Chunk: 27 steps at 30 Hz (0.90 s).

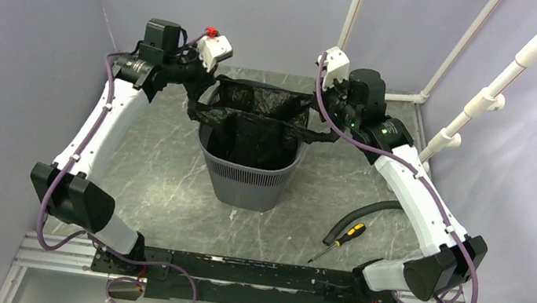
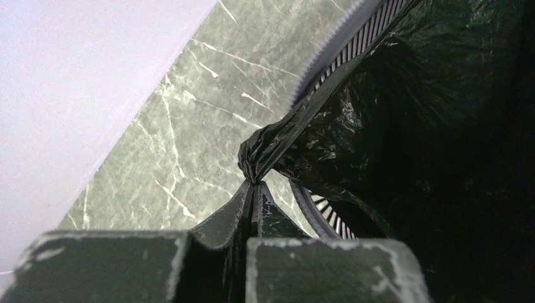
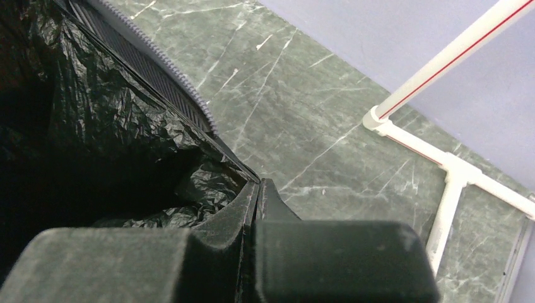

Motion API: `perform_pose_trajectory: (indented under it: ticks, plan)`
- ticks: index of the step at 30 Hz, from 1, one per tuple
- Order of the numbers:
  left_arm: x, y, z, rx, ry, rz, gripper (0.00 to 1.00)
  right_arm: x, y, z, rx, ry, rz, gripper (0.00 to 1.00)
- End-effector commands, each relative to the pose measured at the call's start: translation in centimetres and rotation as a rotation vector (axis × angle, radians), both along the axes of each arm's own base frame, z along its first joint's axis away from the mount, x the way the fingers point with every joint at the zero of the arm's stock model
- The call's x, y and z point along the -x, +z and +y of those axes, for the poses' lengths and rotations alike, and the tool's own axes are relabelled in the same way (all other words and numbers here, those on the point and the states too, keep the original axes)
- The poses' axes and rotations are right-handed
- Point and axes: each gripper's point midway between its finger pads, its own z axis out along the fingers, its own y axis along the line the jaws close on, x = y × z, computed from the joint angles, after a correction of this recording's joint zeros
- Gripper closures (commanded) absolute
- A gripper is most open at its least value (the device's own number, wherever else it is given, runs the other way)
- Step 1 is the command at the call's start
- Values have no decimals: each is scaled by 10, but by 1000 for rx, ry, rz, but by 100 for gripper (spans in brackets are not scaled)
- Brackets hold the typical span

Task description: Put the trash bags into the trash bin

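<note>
Top external view: the trash bin [image 1: 247,182] stands upright on the marbled grey-green bench [image 1: 158,183], midway between its left and right edges and nearer the far edge. It is dark grey plastic mesh with fine vertical slots, a rounded-square rim and walls that taper to a narrower base. The trash bag [image 1: 258,118], thin glossy black film full of creases, spans the bin's mouth, with its body sagging inside. The left hand [image 1: 194,105] grips the bag's left corner just outside the rim. The right hand [image 1: 329,135] grips the right corner on the opposite side, and the film is drawn into a tight strip between the 2. A screwdriver [image 1: 344,237] with a yellow-and-black handle and a black hose [image 1: 376,210] lie near the right edge, well apart from the bin.

Left wrist view: the left hand [image 2: 252,184] has its 2 fingers pressed together, pinching a twisted, bunched knot of the trash bag [image 2: 265,148] at their tips. From there the film runs taut along the ribbed rim of the trash bin [image 2: 344,41] and crumples down inside.

Right wrist view: the right hand [image 3: 257,183] is likewise pressed together, with the trash bag [image 3: 126,145] clamped between its fingertips just beside the serrated edge of the trash bin [image 3: 158,63]. Wrinkled film fills the dark interior to the left. A white pipe frame [image 3: 441,63] stands at the far right corner.
</note>
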Motion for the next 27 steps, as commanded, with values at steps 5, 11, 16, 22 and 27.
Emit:
perform_pose_trajectory:
  ticks: [5, 11, 16, 22, 27]
  plan:
    - [-23, 29, 1, 84, 27, -117, 94, -19, 13, -8, -110, -66, -39, 100]
    - [-35, 4, 6, 96, 39, -38, 95, -28, -5, -3, -125, -67, 19, 100]
    - [-33, -20, 10, 101, 48, 15, 92, -33, -27, -4, -121, -93, 82, 100]
    - [-25, -32, 14, 127, 63, 44, 90, -26, -41, -7, -129, -102, 109, 100]
    - [-16, -35, 18, 149, 79, 53, 82, -16, -46, -8, -149, -99, 117, 93]
